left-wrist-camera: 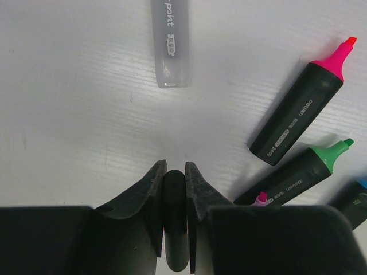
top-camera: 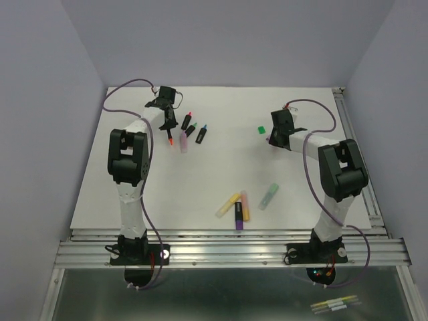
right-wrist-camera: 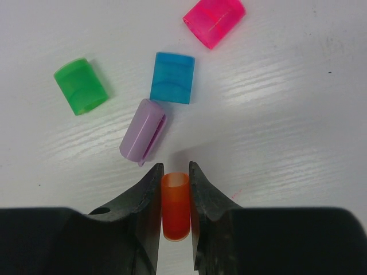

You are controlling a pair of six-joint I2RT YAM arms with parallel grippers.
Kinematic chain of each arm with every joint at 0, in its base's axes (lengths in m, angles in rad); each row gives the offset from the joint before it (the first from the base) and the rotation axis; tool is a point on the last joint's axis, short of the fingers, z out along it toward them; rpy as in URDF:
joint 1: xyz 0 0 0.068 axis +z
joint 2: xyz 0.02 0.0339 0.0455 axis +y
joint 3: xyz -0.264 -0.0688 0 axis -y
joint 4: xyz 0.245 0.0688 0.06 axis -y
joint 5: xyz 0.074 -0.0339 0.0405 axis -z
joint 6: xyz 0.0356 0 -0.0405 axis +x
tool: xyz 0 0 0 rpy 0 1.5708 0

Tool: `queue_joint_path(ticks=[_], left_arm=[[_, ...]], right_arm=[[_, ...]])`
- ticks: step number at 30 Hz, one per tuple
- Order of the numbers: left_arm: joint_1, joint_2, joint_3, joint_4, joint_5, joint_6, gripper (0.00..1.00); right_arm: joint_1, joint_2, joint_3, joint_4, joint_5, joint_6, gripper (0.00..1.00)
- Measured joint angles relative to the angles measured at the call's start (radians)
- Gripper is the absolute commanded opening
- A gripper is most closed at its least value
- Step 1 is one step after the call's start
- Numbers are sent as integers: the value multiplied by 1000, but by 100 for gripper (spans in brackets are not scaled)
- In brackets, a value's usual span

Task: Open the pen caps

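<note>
My left gripper (left-wrist-camera: 175,169) (top-camera: 167,126) is shut on a black pen (left-wrist-camera: 174,229), gripping its barrel; in the top view an orange tip (top-camera: 171,138) sticks out below the fingers. Uncapped pens lie beside it: a pink-tipped one (left-wrist-camera: 298,114), a green-tipped one (left-wrist-camera: 298,175) and a clear pastel barrel (left-wrist-camera: 170,43). My right gripper (right-wrist-camera: 175,169) (top-camera: 273,138) is shut on an orange pen cap (right-wrist-camera: 175,206) just above the table. Loose caps lie ahead of it: purple (right-wrist-camera: 143,130), blue (right-wrist-camera: 172,77), green (right-wrist-camera: 80,86) (top-camera: 262,130) and pink (right-wrist-camera: 214,22).
Several capped pens lie together near the front middle of the white board: yellow (top-camera: 227,204), black with a purple cap (top-camera: 239,215), pinkish (top-camera: 245,206) and pale green (top-camera: 269,196). A metal rail (top-camera: 354,154) runs along the right edge, another along the front.
</note>
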State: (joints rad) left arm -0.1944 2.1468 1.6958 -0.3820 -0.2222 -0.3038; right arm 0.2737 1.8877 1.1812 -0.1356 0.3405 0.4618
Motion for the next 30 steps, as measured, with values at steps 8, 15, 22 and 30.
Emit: queue_joint_path(ticks=[8, 15, 22, 30], left_arm=[[0, 14, 15, -5, 12, 18, 54], [0, 1, 6, -2, 33, 15, 88], [-8, -268, -157, 50, 131, -7, 99], [-129, -587, -335, 184, 199, -58, 99]], right_arm=[[-5, 27, 34, -18, -5, -15, 51], [-5, 26, 45, -50, -13, -20, 74], [-5, -86, 37, -85, -48, -20, 100], [-5, -400, -98, -86, -117, 25, 100]])
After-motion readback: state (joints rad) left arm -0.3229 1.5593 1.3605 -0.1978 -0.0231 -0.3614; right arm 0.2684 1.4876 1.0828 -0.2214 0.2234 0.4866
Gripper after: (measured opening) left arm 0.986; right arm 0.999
